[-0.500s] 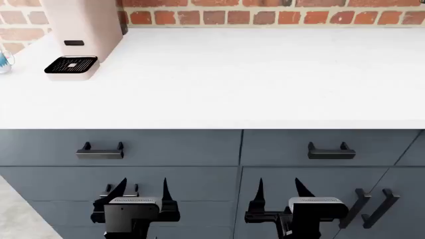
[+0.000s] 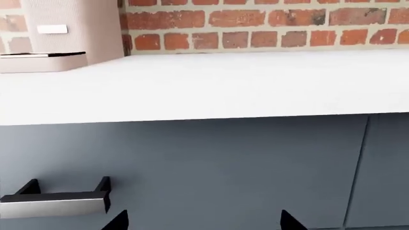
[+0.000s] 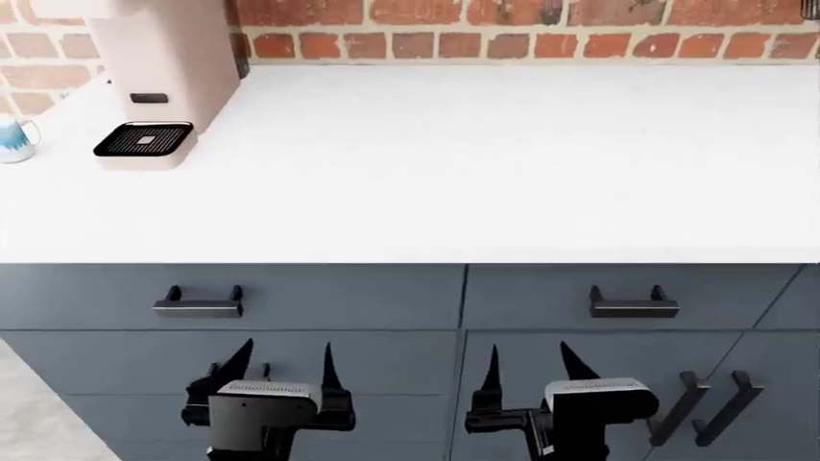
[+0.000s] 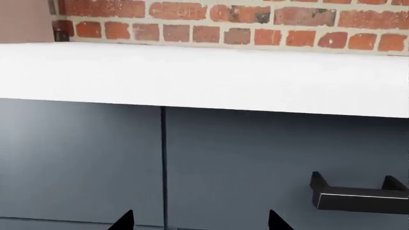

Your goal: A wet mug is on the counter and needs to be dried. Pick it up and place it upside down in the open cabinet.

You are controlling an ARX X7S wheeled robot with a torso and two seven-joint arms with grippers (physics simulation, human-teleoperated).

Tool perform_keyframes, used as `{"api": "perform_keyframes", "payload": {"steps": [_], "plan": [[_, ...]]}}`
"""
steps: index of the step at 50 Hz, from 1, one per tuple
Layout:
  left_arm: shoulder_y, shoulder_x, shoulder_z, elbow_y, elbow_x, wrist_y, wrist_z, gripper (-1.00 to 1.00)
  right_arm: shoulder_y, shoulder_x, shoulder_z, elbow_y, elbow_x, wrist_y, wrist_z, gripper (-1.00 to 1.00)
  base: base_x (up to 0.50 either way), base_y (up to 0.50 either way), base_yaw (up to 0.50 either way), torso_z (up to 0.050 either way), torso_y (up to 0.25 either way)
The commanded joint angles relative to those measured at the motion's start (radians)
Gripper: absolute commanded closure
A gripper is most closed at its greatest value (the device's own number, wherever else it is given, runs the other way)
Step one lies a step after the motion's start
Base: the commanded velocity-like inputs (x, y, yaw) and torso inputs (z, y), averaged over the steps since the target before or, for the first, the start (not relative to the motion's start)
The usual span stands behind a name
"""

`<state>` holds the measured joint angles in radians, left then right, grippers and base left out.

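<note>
The mug (image 3: 15,139), white with a light-blue pattern, stands at the far left edge of the head view on the white counter (image 3: 487,163), left of the coffee machine. Both grippers hang low in front of the drawer fronts, well below the counter's edge. My left gripper (image 3: 282,360) is open with nothing between its black fingers. My right gripper (image 3: 533,362) is open and empty too. In the wrist views only the fingertips (image 2: 119,220) (image 4: 276,221) show, spread wide against the blue-grey fronts. The open cabinet is out of view.
A tall beige coffee machine (image 3: 160,67) with a black drip grille (image 3: 144,140) stands at the back left. A red brick wall (image 3: 539,29) runs behind the counter. Below are drawer fronts with black handles (image 3: 199,303) (image 3: 633,304) and vertical door handles (image 3: 705,408).
The head view has shifted a little: the counter and machine sit lower in the frame, and more of the mug shows at the left edge. The grippers keep their stance.
</note>
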<state>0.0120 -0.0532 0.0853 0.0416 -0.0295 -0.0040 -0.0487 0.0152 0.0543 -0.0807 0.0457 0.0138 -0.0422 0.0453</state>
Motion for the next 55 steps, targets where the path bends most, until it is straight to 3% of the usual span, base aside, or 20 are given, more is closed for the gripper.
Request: {"api": "perform_keyframes", "payload": {"steps": [1, 21, 27, 32, 40, 46, 50, 52, 55], "plan": [[0.004, -0.021, 0.030, 0.008, -0.010, 0.007, -0.020, -1.00, 0.001, 0.019, -0.022, 0.007, 0.018, -0.023, 0.018, -1.00, 0.00, 0.00, 0.00, 0.050, 0.033], [-0.012, -0.042, 0.055, -0.009, -0.035, -0.009, -0.045, -1.00, 0.014, 0.036, -0.039, 0.009, 0.090, -0.014, 0.017, -1.00, 0.00, 0.00, 0.00, 0.050, 0.033], [-0.004, -0.049, 0.056, 0.052, -0.078, -0.052, -0.040, -1.00, -0.006, 0.057, -0.047, -0.132, 0.098, 0.077, 0.035, -1.00, 0.00, 0.00, 0.00, 0.021, 0.023], [0.003, -0.071, 0.059, 0.356, -0.102, -0.352, -0.083, -1.00, -0.005, 0.104, -0.027, -0.450, 0.239, 0.364, 0.032, -1.00, 0.00, 0.00, 0.00, 0.000, 0.000], [-0.079, -0.094, -0.002, 0.649, -0.230, -0.691, -0.106, -1.00, 0.066, 0.177, 0.002, -0.707, 0.283, 0.603, 0.075, -1.00, 0.00, 0.00, 0.00, 0.000, 0.000], [-0.190, -0.113, -0.068, 0.848, -0.331, -0.980, -0.154, -1.00, 0.180, 0.222, 0.051, -0.852, 0.377, 0.813, 0.093, -1.00, 0.00, 0.00, 0.00, 0.000, 0.000], [-0.334, -0.115, -0.179, 0.992, -0.438, -1.235, -0.176, -1.00, 0.278, 0.241, 0.118, -0.930, 0.475, 0.970, 0.107, -1.00, 0.00, 0.00, 0.00, 0.000, 0.000], [-0.401, -0.163, -0.216, 1.005, -0.602, -1.295, -0.278, -1.00, 0.324, 0.246, 0.153, -0.961, 0.523, 1.040, 0.117, -1.00, 0.00, 0.00, 0.00, 0.000, 0.000], [-0.536, -0.238, -0.331, 1.004, -1.011, -1.395, -0.534, -1.00, 0.401, 0.248, 0.221, -1.004, 0.608, 1.157, 0.136, -1.00, 0.00, 0.00, 0.00, 0.000, 0.000]]}}
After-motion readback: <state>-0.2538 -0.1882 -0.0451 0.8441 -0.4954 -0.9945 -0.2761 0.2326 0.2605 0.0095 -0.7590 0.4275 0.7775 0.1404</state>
